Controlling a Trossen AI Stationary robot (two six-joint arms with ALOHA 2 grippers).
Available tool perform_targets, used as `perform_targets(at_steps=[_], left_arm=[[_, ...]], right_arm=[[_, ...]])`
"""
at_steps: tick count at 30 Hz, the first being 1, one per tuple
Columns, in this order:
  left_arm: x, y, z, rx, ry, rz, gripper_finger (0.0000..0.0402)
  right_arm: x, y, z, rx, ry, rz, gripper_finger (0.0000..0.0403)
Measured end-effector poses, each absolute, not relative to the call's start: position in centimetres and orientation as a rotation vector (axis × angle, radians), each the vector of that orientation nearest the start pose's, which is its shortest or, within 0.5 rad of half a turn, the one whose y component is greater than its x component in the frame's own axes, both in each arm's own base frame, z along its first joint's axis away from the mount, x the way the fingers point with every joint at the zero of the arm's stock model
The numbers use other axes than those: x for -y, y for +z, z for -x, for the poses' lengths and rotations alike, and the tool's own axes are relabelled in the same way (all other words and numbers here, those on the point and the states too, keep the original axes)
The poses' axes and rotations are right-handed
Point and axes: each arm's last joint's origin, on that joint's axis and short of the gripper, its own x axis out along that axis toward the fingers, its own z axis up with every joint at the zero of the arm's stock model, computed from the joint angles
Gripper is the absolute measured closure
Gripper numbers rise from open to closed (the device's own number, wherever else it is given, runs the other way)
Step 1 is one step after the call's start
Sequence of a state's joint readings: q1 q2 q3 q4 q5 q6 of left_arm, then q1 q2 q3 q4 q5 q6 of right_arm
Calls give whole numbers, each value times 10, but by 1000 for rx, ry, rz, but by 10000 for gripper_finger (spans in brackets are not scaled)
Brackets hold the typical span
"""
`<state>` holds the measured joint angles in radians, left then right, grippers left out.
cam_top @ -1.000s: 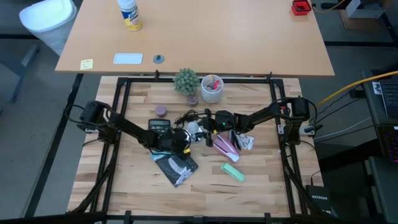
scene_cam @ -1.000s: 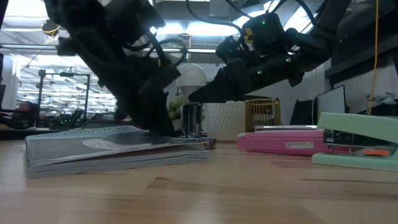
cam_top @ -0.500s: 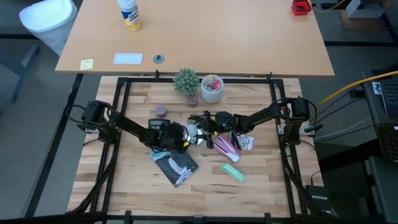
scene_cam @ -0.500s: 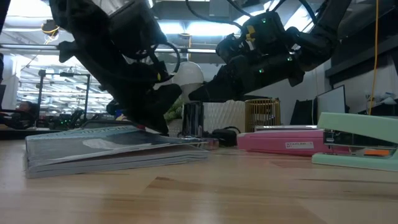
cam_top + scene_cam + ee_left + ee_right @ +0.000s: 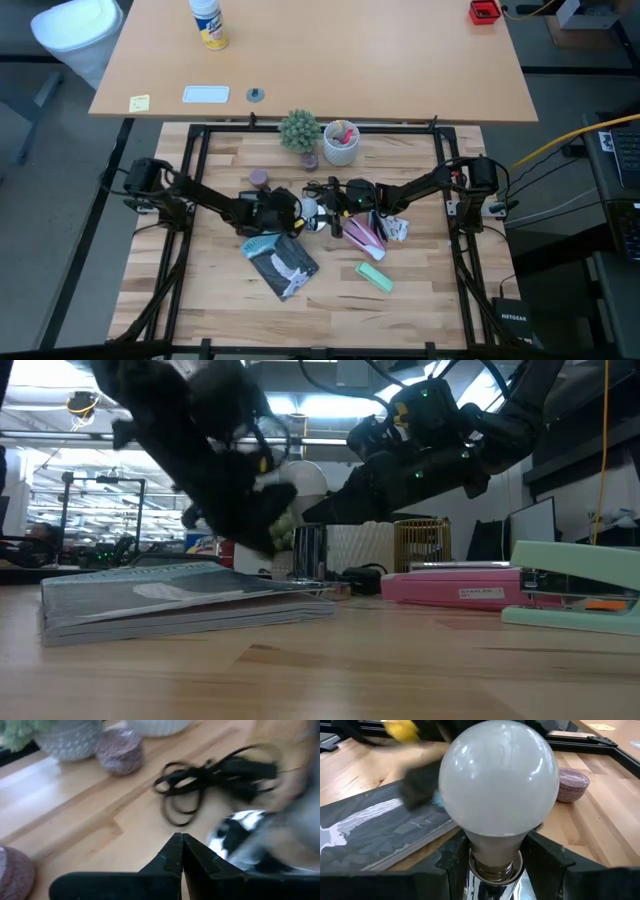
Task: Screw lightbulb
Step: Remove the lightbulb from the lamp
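The frosted white lightbulb [image 5: 500, 780] stands upright with its greyish screw end in a shiny silver socket [image 5: 492, 880] near the table's middle [image 5: 311, 207]. In the low view the bulb [image 5: 303, 478] tops the silver cylinder [image 5: 308, 550]. My right gripper [image 5: 495, 862] comes from the right [image 5: 327, 204] and is part open around that socket. My left gripper [image 5: 179, 845] is shut and empty, just left of the bulb [image 5: 283, 208]. It is blurred in the low view [image 5: 262, 520]. My right gripper holds the silver socket [image 5: 475, 877] just under the bulb's neck, between its two fingers [image 5: 451, 857], one on each side. The fingers slant down from the table's right side. The socket stands upright on the table with the bulb on top.
A black cord [image 5: 210, 775] lies coiled behind the bulb. A dark booklet [image 5: 283, 265] lies near the left gripper, and a calculator [image 5: 256, 203] lies under that arm. A pink stapler [image 5: 362, 232] and a green stapler [image 5: 375, 275] lie to the right. A plant [image 5: 299, 130], a white cup [image 5: 341, 140] and a purple bowl [image 5: 259, 177] stand farther back.
My left gripper has gone from over the booklet toward the table's far edge and a little up, beside the bulb. The bulb, the socket and my right gripper have kept still.
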<state>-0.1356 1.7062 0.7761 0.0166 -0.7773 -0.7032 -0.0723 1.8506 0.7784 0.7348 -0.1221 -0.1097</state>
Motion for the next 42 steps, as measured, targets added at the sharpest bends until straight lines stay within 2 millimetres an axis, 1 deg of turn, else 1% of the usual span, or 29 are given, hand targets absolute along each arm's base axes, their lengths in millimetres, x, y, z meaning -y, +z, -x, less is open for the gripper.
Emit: perform_targets(at_steps=[4,7,11,15,19,24,34,37,42], left_arm=[[34,154,-301,-539,753,271,401],[45,159,-300,-548,669,299,401],[56,156,-302,-552,588,362,401],[62,149,-309,-522,556,390,402],[65,138,-317,-513,504,428,401],[66,127,-320,-528,506,449,401],[66,126,-320,-529,506,446,401],[66,128,-320,-525,505,445,401],[66,132,-319,-514,503,450,401]], right_arm=[[23,139,-353,-333,30,83,233],[24,140,-353,-328,-3,89,233],[25,142,-354,-305,-38,95,233],[26,144,-356,-299,-48,98,233],[26,147,-358,-293,-49,98,233],[26,147,-359,-293,-48,98,233],[26,148,-359,-283,-47,101,233],[26,153,-358,-270,-64,104,233],[29,166,-356,-240,-160,137,233]])
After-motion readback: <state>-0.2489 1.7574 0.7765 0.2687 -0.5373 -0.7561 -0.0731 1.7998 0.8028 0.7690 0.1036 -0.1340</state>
